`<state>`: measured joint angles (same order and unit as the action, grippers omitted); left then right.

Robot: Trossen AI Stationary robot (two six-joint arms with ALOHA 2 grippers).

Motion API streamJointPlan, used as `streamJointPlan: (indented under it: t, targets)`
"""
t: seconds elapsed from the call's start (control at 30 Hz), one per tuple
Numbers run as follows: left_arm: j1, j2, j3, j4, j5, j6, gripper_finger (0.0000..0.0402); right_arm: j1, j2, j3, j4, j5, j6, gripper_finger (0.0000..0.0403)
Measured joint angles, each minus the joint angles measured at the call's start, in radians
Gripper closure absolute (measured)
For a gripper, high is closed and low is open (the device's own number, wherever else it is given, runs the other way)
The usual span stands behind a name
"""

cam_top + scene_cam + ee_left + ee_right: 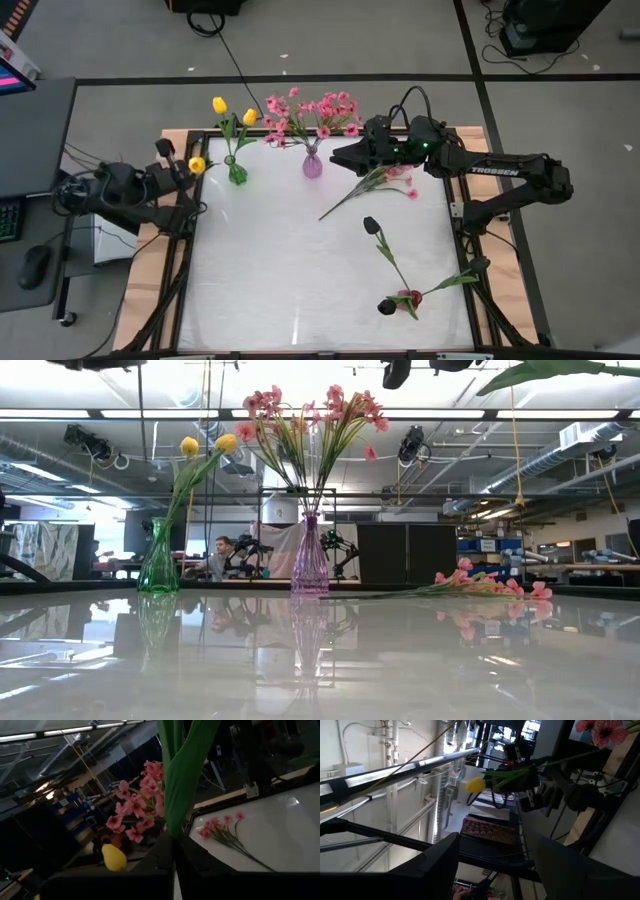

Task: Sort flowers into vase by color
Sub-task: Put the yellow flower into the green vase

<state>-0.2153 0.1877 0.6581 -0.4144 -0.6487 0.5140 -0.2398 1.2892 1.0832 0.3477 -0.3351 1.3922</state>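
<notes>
The left tool (186, 167) was clamped on a light, floppy yellow tulip (197, 165) by its thin stem; the right tool (345, 157) hung apart.

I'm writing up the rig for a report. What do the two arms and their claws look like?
Both arms are black and jointed. The right arm bears white "TROSSEN" lettering, a small green light near its wrist and a black cable looping over it. The left arm trails loose black cables. The right claw has flat, dark, angular fingers.
</notes>
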Motion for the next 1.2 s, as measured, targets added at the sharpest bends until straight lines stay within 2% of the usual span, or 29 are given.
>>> streamJointPlan:
  t: [0.27,0.4,0.6,1.1,1.2]
  targets:
    - [0.0,-0.07,-0.166,0.175,-0.015,0.088,0.039,0.0,0.0,0.0,0.0,0.0,0.0,0.0149]
    - [0.013,-0.075,-0.202,0.194,-0.065,0.11,0.039,0.0,0.0,0.0,0.001,0.0,0.0,0.0149]
    - [0.062,-0.095,-0.226,0.217,-0.062,0.134,0.039,0.0,0.0,0.0,0.0,0.0,0.0,0.0149]
    - [0.204,-0.146,-0.225,0.225,0.078,0.077,0.039,0.0,0.0,0.0,0.001,0.0,0.0,0.0149]
    - [0.252,-0.154,-0.271,0.289,0.11,0.06,0.039,0.0,0.0,0.0,0.001,0.0,0.0,0.0149]
